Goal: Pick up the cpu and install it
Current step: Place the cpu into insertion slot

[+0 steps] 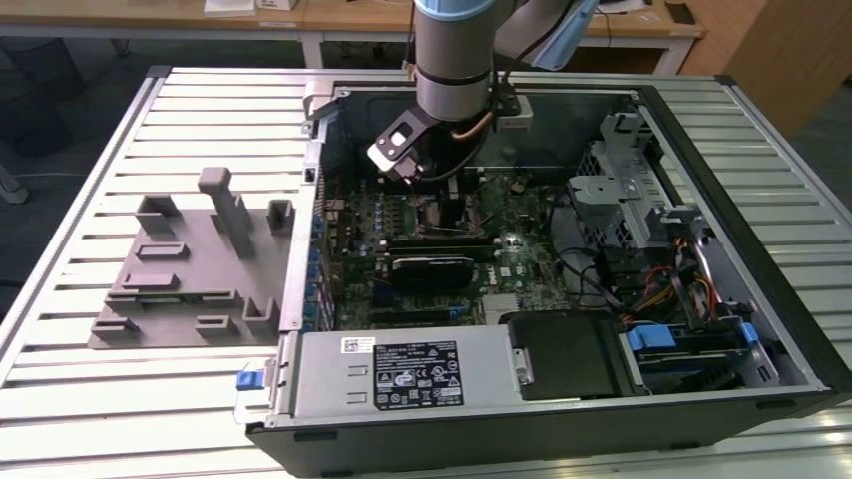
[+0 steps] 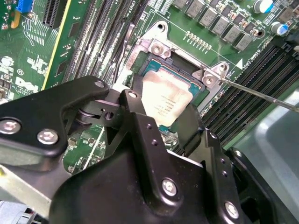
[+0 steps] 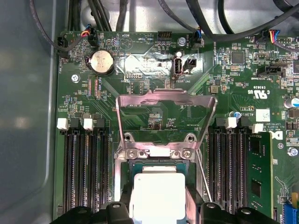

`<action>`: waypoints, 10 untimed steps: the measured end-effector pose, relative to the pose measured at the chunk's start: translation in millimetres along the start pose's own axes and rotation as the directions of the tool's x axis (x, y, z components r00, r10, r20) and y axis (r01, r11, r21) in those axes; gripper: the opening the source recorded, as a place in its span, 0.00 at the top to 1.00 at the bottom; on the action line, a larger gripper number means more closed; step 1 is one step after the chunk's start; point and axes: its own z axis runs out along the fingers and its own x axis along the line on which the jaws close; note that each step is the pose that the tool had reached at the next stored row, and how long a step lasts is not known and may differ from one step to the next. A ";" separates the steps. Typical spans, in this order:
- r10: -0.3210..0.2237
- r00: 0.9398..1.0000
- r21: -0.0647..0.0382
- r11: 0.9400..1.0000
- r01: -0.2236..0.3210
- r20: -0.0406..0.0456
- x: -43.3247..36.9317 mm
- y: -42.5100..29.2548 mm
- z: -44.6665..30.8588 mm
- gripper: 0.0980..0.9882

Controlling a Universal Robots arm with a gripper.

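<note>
The gripper (image 2: 161, 107) is pinching the cpu (image 2: 164, 99) between widely spread fingers, inside the socket (image 3: 156, 152) (load plate (image 3: 166, 100) raised), upper centre of the computer case (image 1: 759, 249).

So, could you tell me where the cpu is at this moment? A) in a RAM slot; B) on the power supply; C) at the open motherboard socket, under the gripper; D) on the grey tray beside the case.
C: in the second wrist view the cpu lies within the socket frame, directly under the gripper.
</note>
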 end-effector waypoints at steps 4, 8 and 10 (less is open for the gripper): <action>0.000 1.000 0.000 1.000 0.000 0.000 0.0 0.1 0.1 0.44; 0.000 1.000 0.000 1.000 0.000 0.000 -0.1 0.2 -1.8 0.44; 0.000 1.000 0.000 1.000 0.000 0.000 -0.1 0.5 -6.4 0.44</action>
